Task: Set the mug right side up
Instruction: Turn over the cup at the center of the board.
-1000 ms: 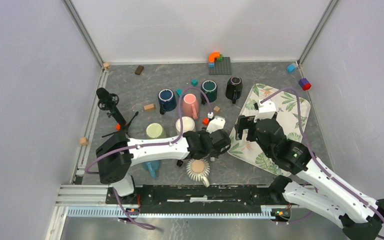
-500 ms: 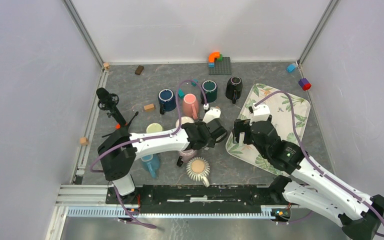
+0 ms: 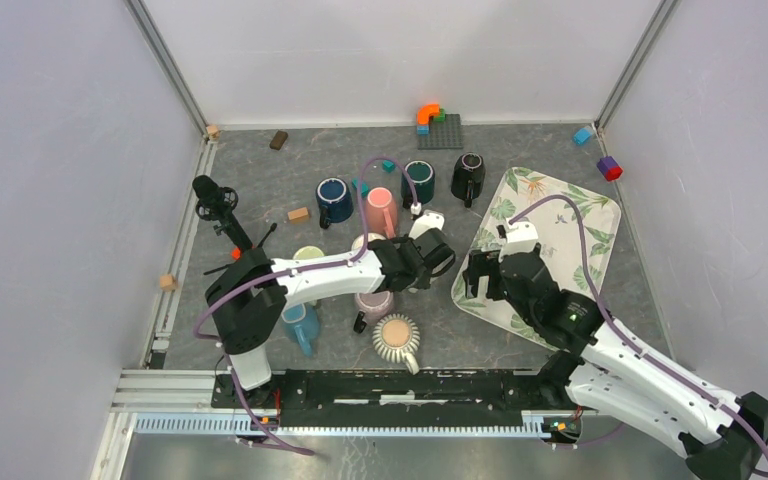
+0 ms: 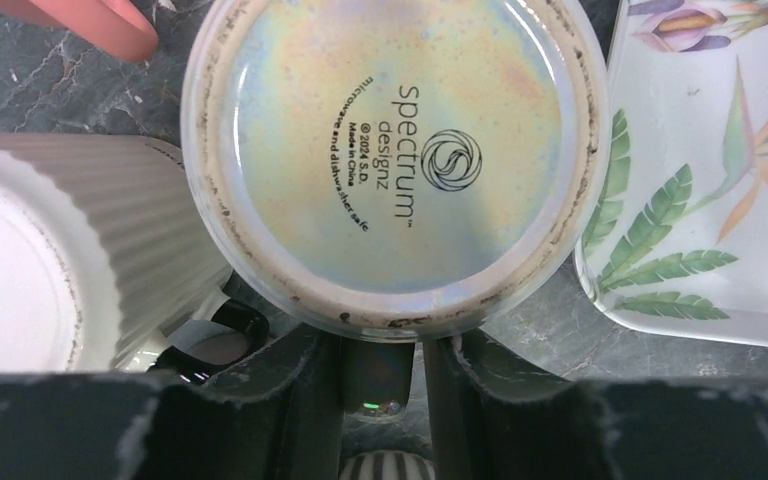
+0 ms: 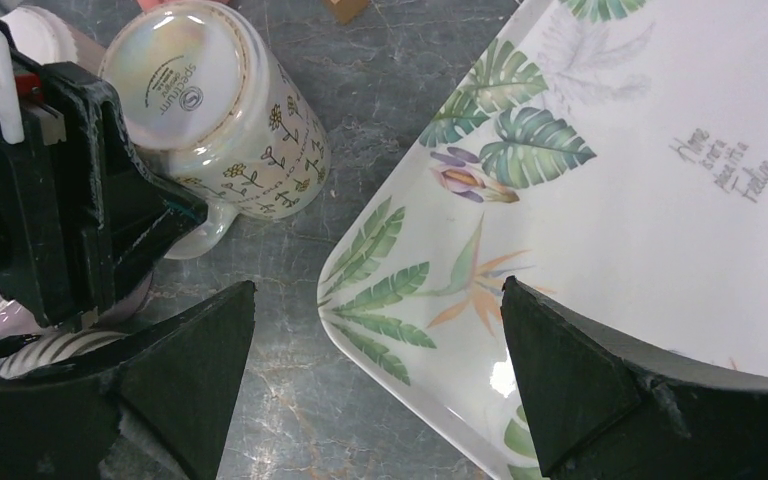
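The mug (image 4: 390, 150) is iridescent white with small flower prints and has its base turned up. It also shows in the right wrist view (image 5: 215, 120), tilted, next to the tray's corner. My left gripper (image 4: 380, 370) is shut on its handle, and the gripper shows in the top view (image 3: 422, 255) over the mug, hiding it there. My right gripper (image 5: 375, 290) is open and empty above the near left corner of the leaf-patterned tray (image 5: 600, 180), just right of the mug; it also shows in the top view (image 3: 475, 275).
Several other mugs crowd the mug: ribbed white (image 4: 40, 260), pink (image 3: 380, 208), navy (image 3: 334, 198), teal (image 3: 419, 178), black (image 3: 468, 175), green (image 3: 307, 256), blue (image 3: 300, 325), striped (image 3: 397, 338). Small blocks lie scattered at the back. The tray (image 3: 560, 230) lies to the right.
My left gripper has moved away from the arm bases toward the pink mug, closing on the mug's handle. My right gripper has moved down toward the tray's near left corner.
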